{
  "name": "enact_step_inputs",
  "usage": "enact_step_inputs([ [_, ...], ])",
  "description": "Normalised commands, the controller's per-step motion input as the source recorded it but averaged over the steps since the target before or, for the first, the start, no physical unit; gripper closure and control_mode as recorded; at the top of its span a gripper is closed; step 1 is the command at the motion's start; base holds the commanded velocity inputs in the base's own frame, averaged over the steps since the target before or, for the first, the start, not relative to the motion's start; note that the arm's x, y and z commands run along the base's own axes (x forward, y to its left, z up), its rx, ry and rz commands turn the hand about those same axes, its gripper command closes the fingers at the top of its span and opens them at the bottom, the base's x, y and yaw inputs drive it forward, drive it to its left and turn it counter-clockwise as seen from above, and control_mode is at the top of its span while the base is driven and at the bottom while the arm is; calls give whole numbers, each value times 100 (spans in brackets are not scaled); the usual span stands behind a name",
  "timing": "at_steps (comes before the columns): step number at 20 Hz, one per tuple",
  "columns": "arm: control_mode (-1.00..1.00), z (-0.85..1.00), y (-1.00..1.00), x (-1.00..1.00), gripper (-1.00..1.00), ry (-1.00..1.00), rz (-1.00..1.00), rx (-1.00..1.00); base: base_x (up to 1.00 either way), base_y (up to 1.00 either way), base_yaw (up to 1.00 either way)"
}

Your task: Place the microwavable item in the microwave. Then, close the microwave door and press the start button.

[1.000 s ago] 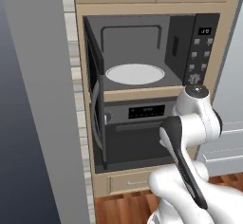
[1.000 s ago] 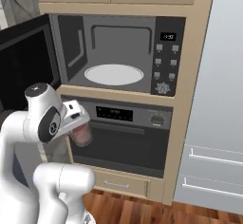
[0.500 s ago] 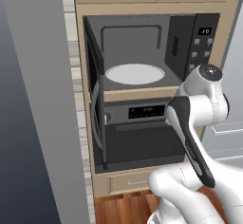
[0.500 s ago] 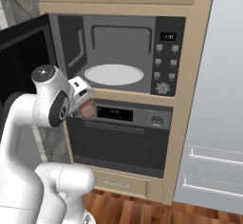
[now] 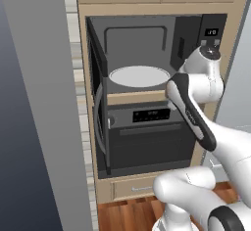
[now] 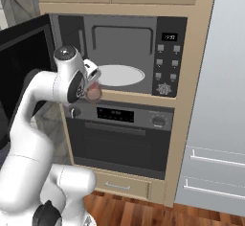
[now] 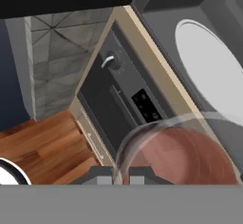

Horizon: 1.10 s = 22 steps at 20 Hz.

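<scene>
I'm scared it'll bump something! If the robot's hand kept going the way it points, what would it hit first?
Hard to be sure, since depth is unclear. The gripper, holding the translucent pinkish-brown tumbler cup, seems aimed at the open microwave. Probably the round white turntable or the wooden ledge below it.

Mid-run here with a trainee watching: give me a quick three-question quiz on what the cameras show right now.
1. True or false: the tumbler cup already stands on the white turntable.
2. The microwave door is: A) shut, B) swung open to the left, C) taken off.
3. Fill in: directly below the microwave sits an ____.

Key
1. False. The gripper holds the cup in front of the microwave's lower edge, just outside the cavity.
2. B.
3. Oven, with its door shut.
</scene>
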Motion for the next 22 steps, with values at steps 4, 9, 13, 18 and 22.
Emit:
enact_step_inputs([
  [4,-100,0,0,91,100,0,9,-1,0,0,0],
  [9,-100,-4,0,89,100,1,6,0,0,0,0],
  [13,-100,0,0,79,100,0,6,-1,0,0,0],
  [18,-100,-4,0,80,100,7,6,-2,0,0,0],
  [22,-100,-12,0,78,100,11,7,-2,0,0,0],
])
